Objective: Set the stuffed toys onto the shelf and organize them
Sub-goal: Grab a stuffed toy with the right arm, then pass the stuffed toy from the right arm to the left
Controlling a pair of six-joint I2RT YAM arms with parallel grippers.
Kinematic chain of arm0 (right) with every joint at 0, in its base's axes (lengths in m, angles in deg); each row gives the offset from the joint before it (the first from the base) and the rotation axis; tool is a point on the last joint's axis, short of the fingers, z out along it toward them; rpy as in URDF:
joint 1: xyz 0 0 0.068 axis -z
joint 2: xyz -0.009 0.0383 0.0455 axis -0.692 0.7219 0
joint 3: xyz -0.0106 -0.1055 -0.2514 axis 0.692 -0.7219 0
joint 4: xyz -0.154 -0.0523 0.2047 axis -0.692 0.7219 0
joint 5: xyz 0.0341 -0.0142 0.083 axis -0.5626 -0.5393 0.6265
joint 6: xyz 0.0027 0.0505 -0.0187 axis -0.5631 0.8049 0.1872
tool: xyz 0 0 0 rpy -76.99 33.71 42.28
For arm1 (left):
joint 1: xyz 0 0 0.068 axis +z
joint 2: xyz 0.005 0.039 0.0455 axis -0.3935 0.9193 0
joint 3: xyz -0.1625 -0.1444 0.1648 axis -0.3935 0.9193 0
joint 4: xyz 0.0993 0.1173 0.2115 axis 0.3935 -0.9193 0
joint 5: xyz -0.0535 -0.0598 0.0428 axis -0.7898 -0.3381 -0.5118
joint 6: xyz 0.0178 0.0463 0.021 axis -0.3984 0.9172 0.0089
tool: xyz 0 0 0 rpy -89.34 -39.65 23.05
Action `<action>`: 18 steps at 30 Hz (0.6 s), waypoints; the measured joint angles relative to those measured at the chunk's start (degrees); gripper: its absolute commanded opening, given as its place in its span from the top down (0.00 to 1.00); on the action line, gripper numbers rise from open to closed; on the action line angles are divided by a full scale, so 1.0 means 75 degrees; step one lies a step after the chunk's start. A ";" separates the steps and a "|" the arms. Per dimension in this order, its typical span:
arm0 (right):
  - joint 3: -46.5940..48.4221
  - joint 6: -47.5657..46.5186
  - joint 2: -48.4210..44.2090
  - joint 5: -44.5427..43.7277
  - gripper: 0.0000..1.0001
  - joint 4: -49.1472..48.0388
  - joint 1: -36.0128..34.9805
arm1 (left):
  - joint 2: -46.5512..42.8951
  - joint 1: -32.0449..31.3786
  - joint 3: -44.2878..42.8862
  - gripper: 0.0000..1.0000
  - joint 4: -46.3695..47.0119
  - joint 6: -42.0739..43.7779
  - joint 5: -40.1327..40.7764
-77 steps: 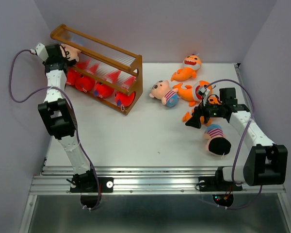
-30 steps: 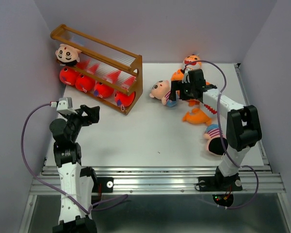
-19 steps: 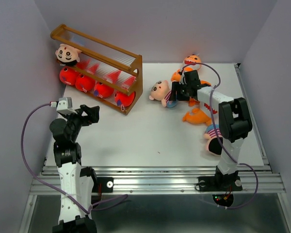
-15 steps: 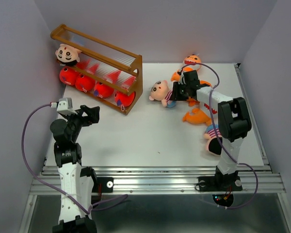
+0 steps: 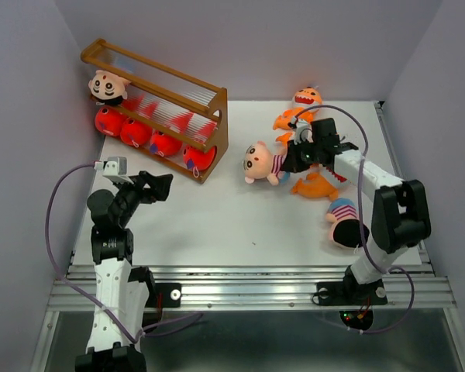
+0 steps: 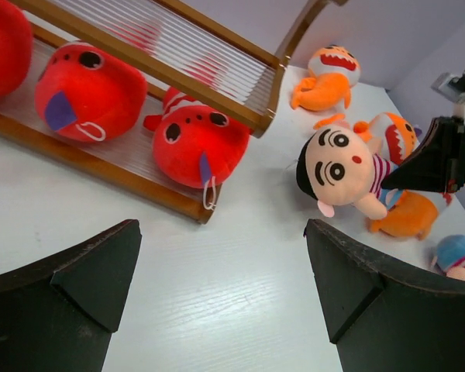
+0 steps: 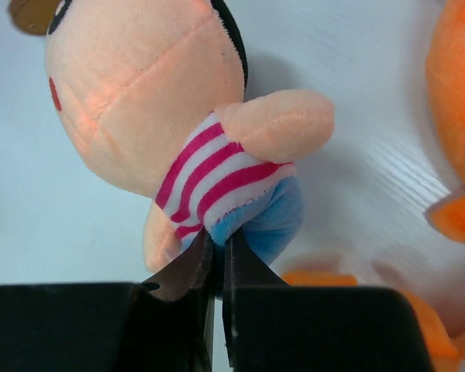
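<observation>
Stuffed toys (image 5: pixel 164 143): five are sitting on the shelf (image 5: pixel 219 116); my right gripper (image 7: pixel 217 252) is pinching the striped boy (image 5: pixel 262 161) right of it; others are lying loose.

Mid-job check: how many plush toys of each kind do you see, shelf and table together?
Red sharks: 4
Orange sharks: 3, one largely hidden behind the arm
Boys: 3
Total: 10
</observation>
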State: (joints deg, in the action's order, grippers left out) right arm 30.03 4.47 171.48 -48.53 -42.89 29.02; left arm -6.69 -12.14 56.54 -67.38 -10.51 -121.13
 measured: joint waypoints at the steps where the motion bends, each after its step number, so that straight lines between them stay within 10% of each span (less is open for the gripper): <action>1: -0.0096 -0.0227 -0.0254 0.0178 0.99 0.0108 0.0023 | 0.0067 -0.0152 0.0000 0.02 0.0064 0.0003 -0.0114; 18: -0.0935 -0.5531 -0.2716 0.2331 0.99 0.4240 0.0076 | -0.0256 -0.3713 0.0073 0.15 0.0015 -0.0985 0.0326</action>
State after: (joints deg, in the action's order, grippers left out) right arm 23.02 -37.01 151.11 -31.04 -11.09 29.59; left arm -8.61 -39.99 57.09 -67.27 -17.90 -118.68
